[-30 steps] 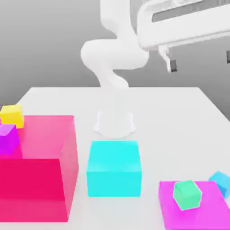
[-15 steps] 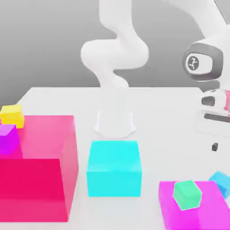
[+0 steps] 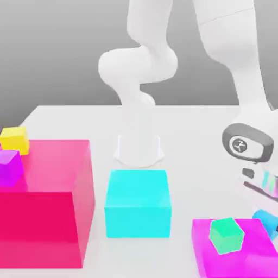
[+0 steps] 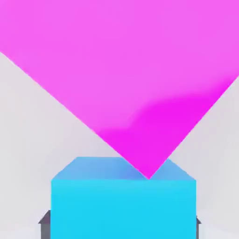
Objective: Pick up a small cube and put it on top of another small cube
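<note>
The small sky-blue cube point(image 3: 266, 220) sits on the white table at the exterior view's right edge, touching a corner of a flat magenta block point(image 3: 239, 260). My gripper point(image 3: 267, 210) has come down over it from above. In the hand view the cube point(image 4: 123, 200) lies between my two dark fingertips point(image 4: 45, 219), which press its opposite sides, so the gripper is shut on it. The cube still rests on the table. A small green cube point(image 3: 226, 235) lies tilted on the magenta block.
A large cyan block point(image 3: 137, 202) stands mid-table in front of the arm's base point(image 3: 139, 149). At the exterior view's left a big pink block point(image 3: 51, 184) carries a small purple cube point(image 3: 10, 167), and a small yellow cube point(image 3: 14, 139) sits just behind it. The magenta block's top point(image 4: 130, 70) lies close ahead of the hand.
The arm swung down from high at the exterior view's right to the sky-blue cube. The fingers went from wide open to shut on the cube.
</note>
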